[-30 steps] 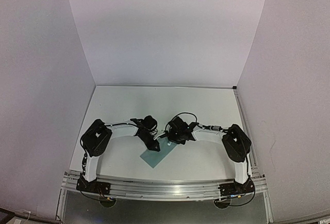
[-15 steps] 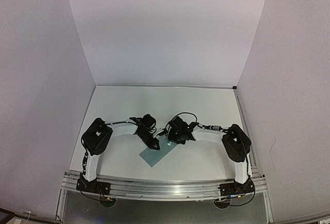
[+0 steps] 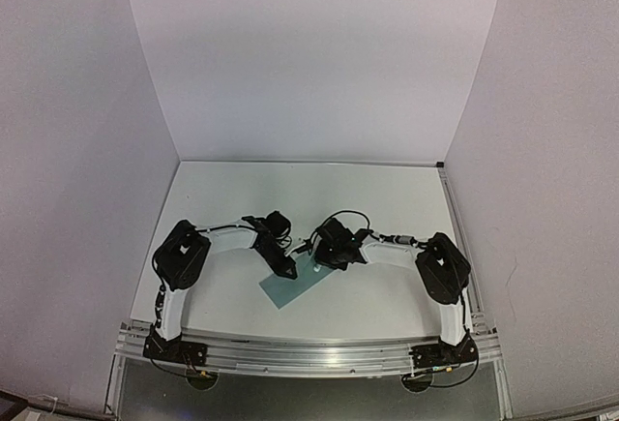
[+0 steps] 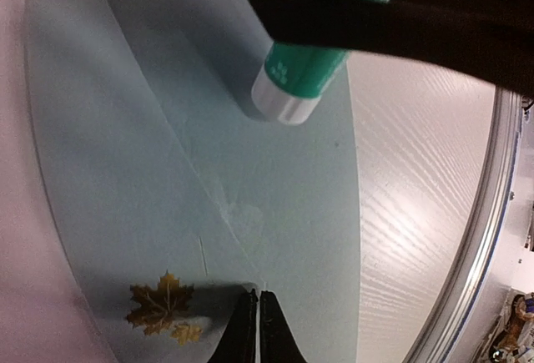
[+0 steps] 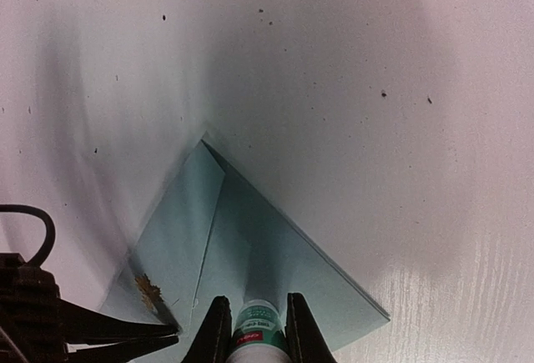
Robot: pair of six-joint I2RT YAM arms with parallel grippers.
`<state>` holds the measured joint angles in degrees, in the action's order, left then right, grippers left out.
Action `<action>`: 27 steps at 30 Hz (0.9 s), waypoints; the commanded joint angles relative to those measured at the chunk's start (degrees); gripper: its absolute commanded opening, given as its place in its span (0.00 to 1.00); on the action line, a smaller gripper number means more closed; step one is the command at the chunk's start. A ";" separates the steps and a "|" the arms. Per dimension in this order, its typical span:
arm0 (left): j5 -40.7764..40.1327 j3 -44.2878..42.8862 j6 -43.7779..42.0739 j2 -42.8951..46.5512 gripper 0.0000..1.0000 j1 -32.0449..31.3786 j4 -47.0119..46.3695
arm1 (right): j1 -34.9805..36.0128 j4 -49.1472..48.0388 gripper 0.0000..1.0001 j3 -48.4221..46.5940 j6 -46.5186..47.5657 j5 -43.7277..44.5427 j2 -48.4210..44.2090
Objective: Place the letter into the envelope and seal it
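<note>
My right gripper (image 5: 254, 323) clamps a green glue stick (image 4: 302, 71) over the envelope (image 4: 284, 213). My left gripper (image 4: 256, 321) is closed at its flap (image 4: 100, 196).

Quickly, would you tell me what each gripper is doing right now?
Left gripper: closed on the flap of the envelope.
Right gripper: closed, holding the glue stick.
</note>
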<state>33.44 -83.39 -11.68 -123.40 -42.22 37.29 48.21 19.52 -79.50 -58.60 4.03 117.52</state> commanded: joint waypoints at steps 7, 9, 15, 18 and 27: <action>-7.39 9.34 -4.06 4.87 0.05 1.79 4.70 | 0.09 4.24 0.00 0.35 0.74 0.17 4.84; -8.07 9.67 -4.25 5.16 0.05 1.79 4.88 | 0.13 4.30 0.00 0.28 0.76 -0.07 4.92; -8.97 5.94 -2.58 1.56 0.04 1.69 3.38 | 0.06 4.31 0.00 -0.60 1.12 -0.59 5.56; -7.82 2.22 -0.65 -0.55 0.05 1.30 1.91 | 0.11 4.39 0.00 -1.33 1.49 -1.16 6.01; -5.50 -5.57 3.34 -5.83 0.05 0.46 -0.85 | 0.12 4.39 0.00 -2.23 1.64 -2.79 7.44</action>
<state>32.03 -86.57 -10.61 -124.65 -41.35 41.76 47.86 18.64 -82.66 -57.93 1.99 120.08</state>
